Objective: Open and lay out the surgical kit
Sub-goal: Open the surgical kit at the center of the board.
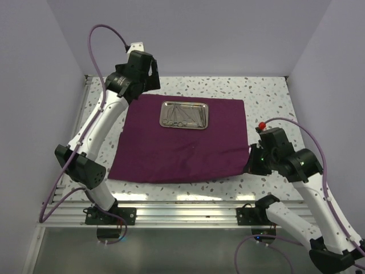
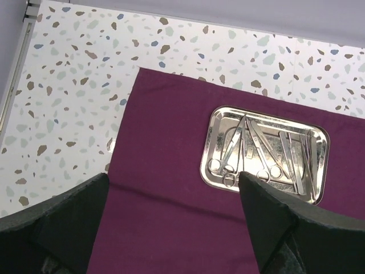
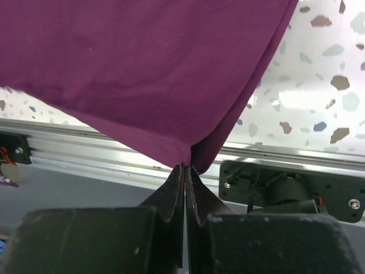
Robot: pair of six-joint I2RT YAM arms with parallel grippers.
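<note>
The dark purple cloth [image 1: 182,137] lies spread flat over the middle of the speckled bench [image 1: 268,91]. The steel tray [image 1: 183,114] sits on the cloth's half toward the far edge, with the silver instruments [image 2: 256,154] lying inside it. The right pincer [image 3: 185,169] is pressed together on the cloth's corner nearest the bench's near right corner, holding it well up. The left pincer [image 2: 172,178] hangs spread and empty above the cloth, toward the far left corner.

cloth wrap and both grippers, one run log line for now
cloth wrap: spread | right gripper: shut on its near-right corner | left gripper: open, over cloth | tray: on cloth, instruments inside
</note>
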